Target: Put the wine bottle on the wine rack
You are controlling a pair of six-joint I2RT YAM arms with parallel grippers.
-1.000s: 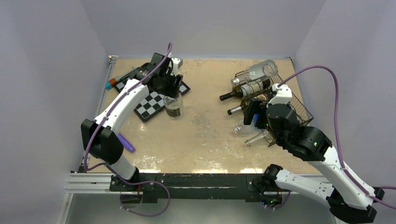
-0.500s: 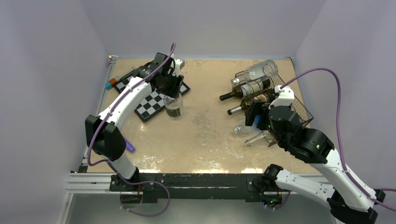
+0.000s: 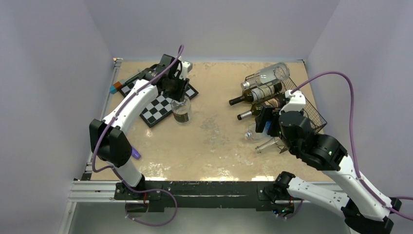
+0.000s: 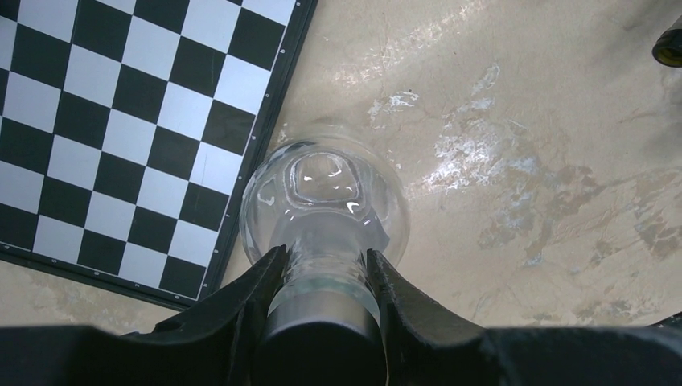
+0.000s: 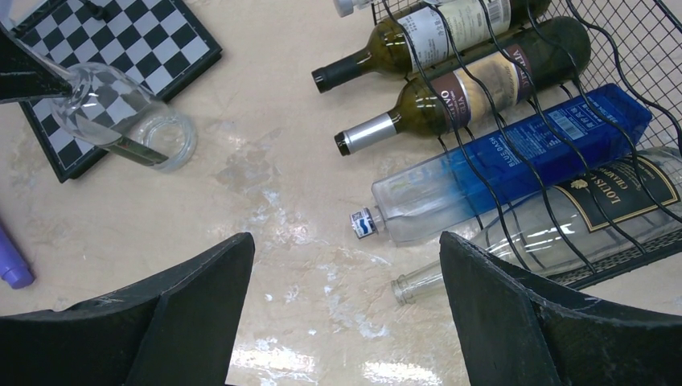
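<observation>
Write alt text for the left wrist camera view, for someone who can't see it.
The left gripper clamps the neck of a clear glass bottle, seen looking down its length at the beige table. A black-and-white chessboard lies right beside the bottle.

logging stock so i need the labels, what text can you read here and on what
"LOUIS" above "CHAM...", wires hide the rest: black label, clear bottle in the wine rack.
"BLUE D...", rest unreadable: blue bottle.
Brown-label bottle, cream-label bottle: too blurred.
Upright wine bottle: label too small.
</observation>
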